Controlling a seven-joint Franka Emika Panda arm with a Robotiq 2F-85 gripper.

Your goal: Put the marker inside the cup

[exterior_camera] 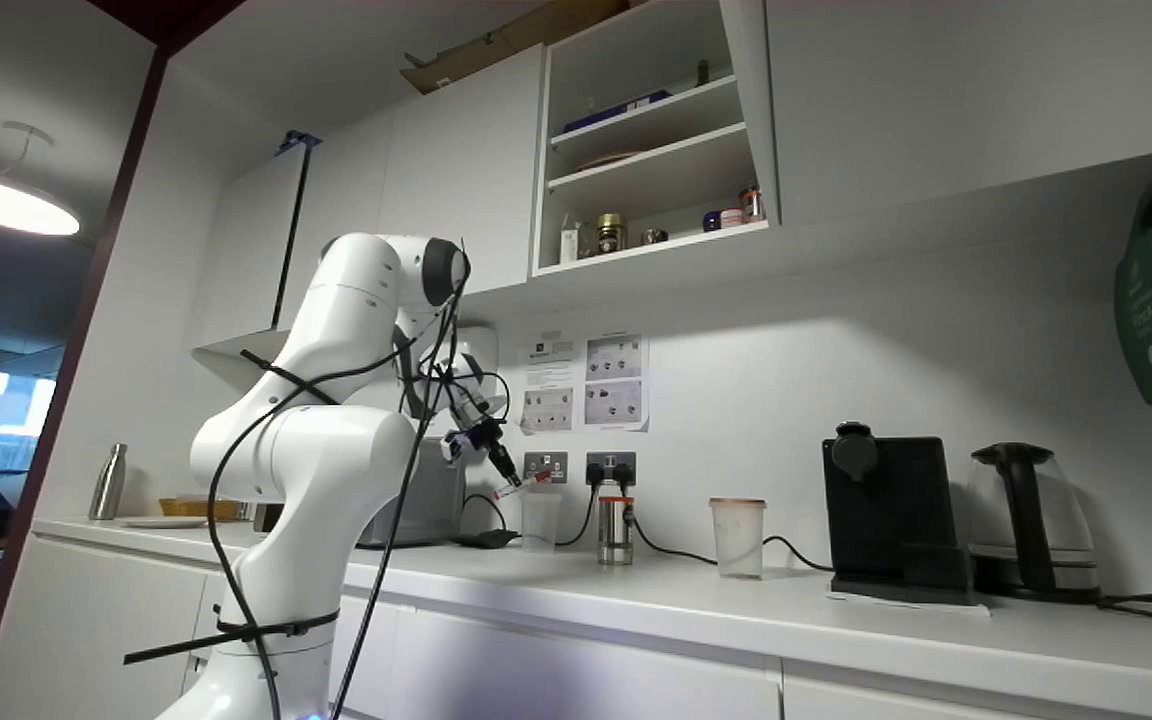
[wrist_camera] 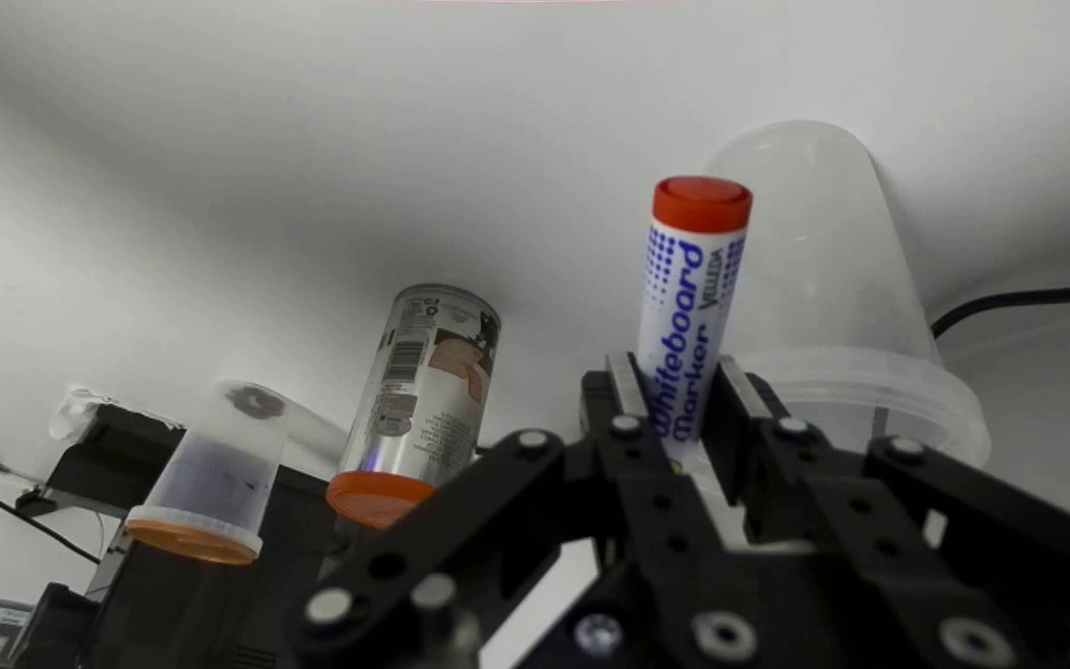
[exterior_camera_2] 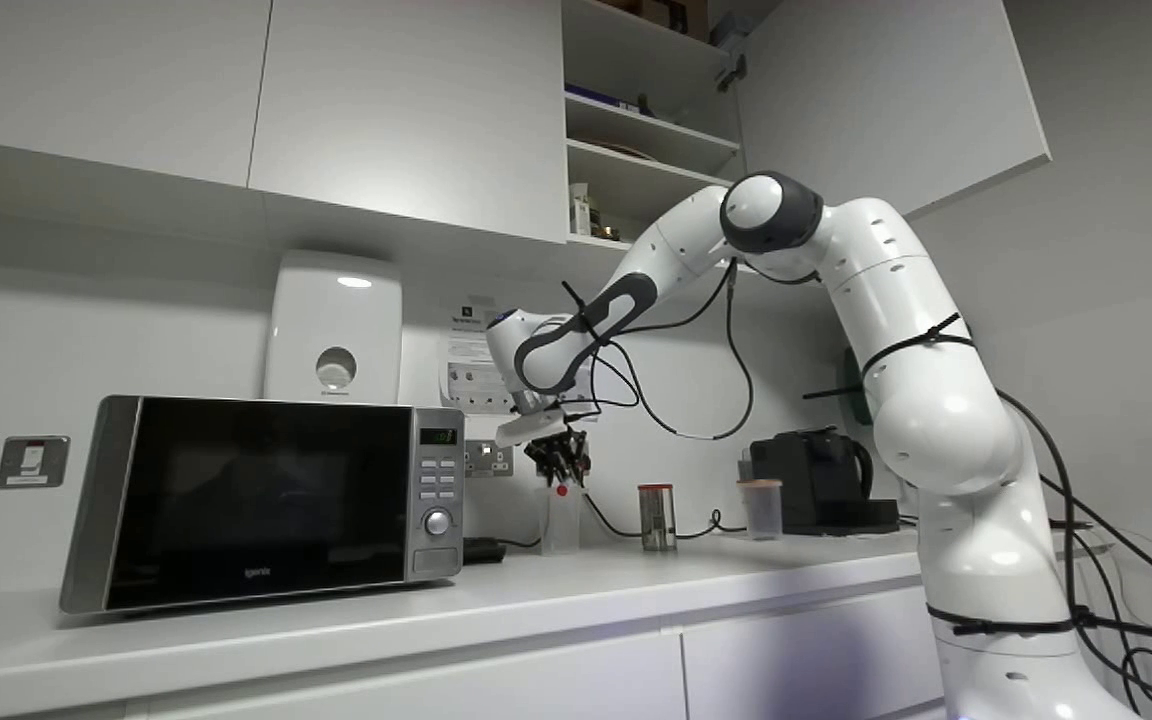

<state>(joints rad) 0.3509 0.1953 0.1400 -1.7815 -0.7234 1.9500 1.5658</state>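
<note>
Held white, red-ended cylindrical marker [wrist_camera: 691, 311] in narrowed, two-fingered black gripper [wrist_camera: 684, 373]; needed steepening over translucent plastic cup [wrist_camera: 818, 265] before release

1 marker [wrist_camera: 695, 307], 2 cups [wrist_camera: 818, 260], 1 can [wrist_camera: 424, 390], 1 coffee machine [exterior_camera: 886, 500], 1 kettle [exterior_camera: 1034, 520], 1 microwave [exterior_camera_2: 266, 505]

1 red-and-white marker [wrist_camera: 691, 307], held tilted near 1 upright translucent cup [wrist_camera: 818, 251].

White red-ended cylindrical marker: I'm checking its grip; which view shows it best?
Wrist view: the marker is large, lettering readable, clamped in the black gripper. Both exterior views show it tiny; in an exterior view, mainly its red end.
</note>
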